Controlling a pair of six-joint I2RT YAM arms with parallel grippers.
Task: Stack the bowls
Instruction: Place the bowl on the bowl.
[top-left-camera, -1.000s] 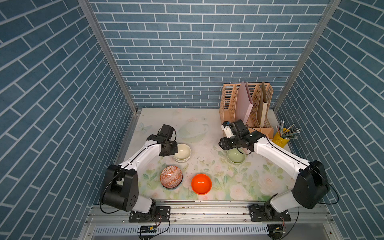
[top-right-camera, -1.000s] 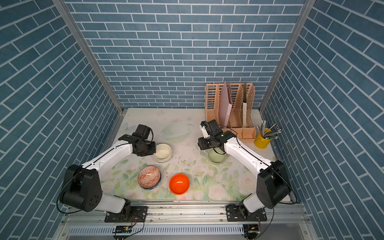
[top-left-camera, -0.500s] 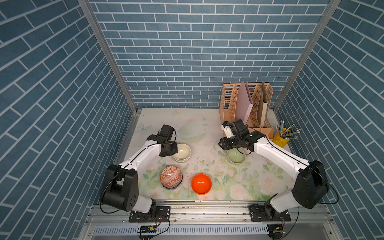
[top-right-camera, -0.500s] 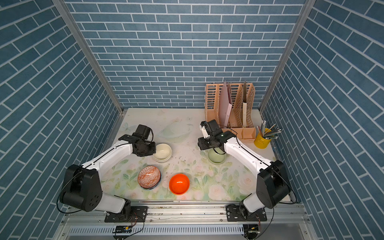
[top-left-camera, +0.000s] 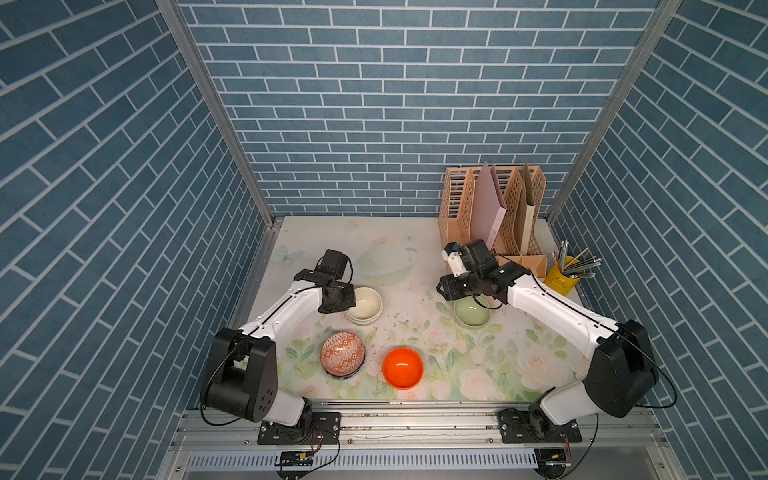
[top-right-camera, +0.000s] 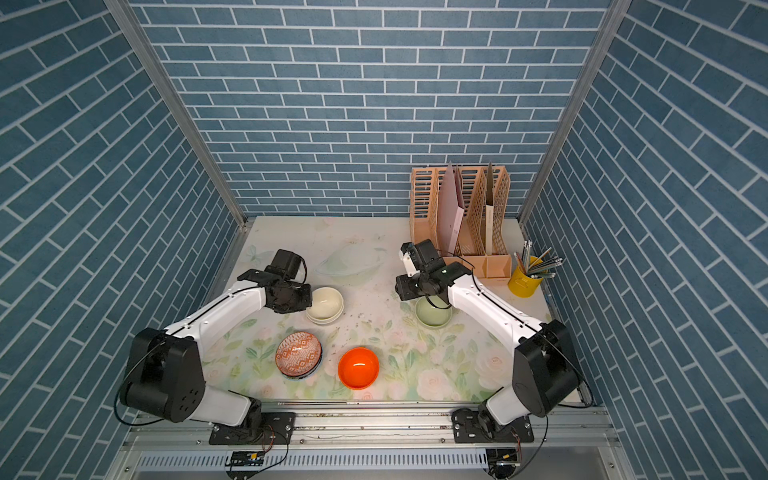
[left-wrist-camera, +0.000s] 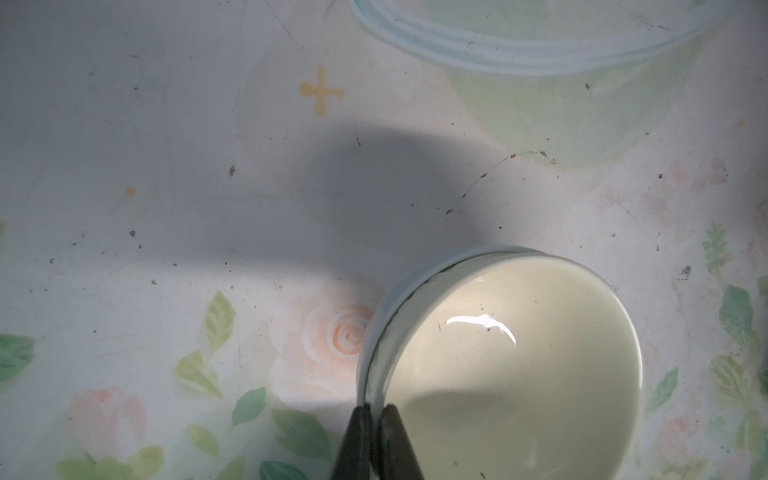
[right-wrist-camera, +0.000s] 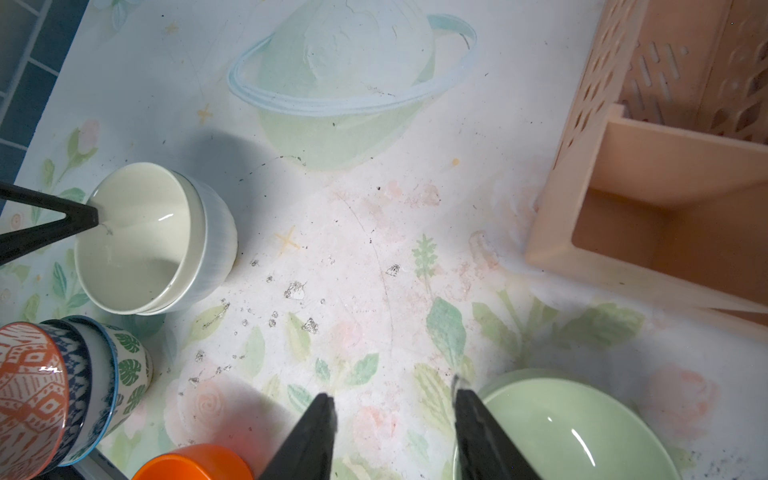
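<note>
My left gripper (left-wrist-camera: 374, 415) is pinched shut on the rim of the cream bowl (left-wrist-camera: 519, 374), which sits nested in the white bowl (left-wrist-camera: 399, 286) on the left of the table (top-left-camera: 374, 237). I judge this rim hold is meant for lifting, though I cannot tell whether it takes in the white wall too. My right gripper (right-wrist-camera: 392, 395) hangs with jaws apart, gripping nothing, one finger at the edge of the pale green bowl (right-wrist-camera: 573, 432), seemingly lined up for its rim. Nearer me, the red-orange patterned bowl (top-left-camera: 343, 359) tops a nested pile and the orange bowl (top-left-camera: 402, 368) stands alone beside it.
</note>
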